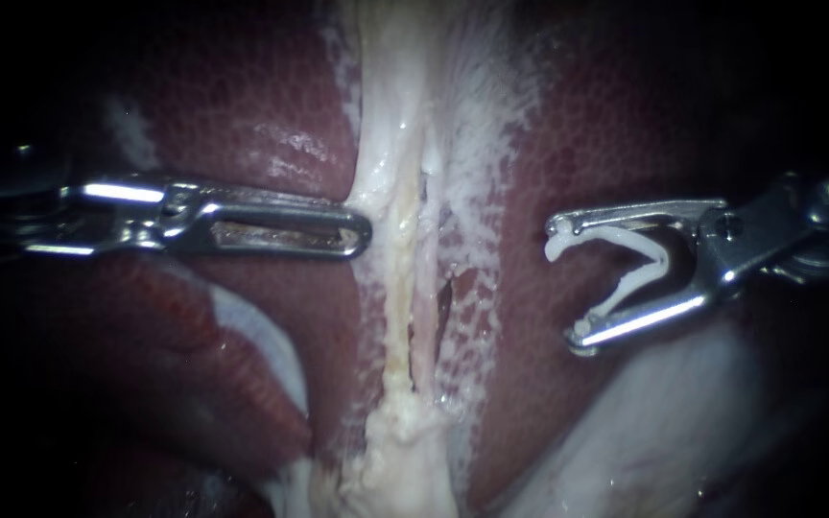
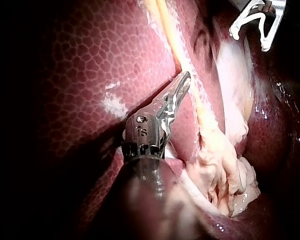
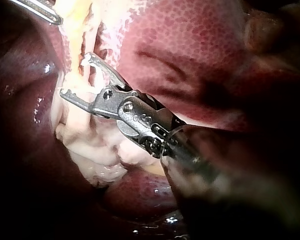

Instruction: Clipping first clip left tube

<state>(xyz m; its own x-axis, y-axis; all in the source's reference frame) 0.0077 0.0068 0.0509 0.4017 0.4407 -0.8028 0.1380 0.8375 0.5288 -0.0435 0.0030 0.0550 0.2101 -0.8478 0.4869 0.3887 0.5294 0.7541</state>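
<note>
Two thin strands run down the middle between liver lobes: a yellowish left tube and a pinker right tube. My left instrument comes in level from the left, its slotted jaws lying together, the tip touching the left tube's outer edge. My right instrument is off to the right over liver, apart from both tubes. Its jaws stand wide and carry a white clip seated between them, its mouth facing the tubes. In the right wrist view the clip-bearing jaws sit just beside the pale strands.
Dark red liver lies on both sides of the tubes, fringed with white film. A pale fatty lump sits where the tubes end. Smooth whitish tissue lies under the right instrument.
</note>
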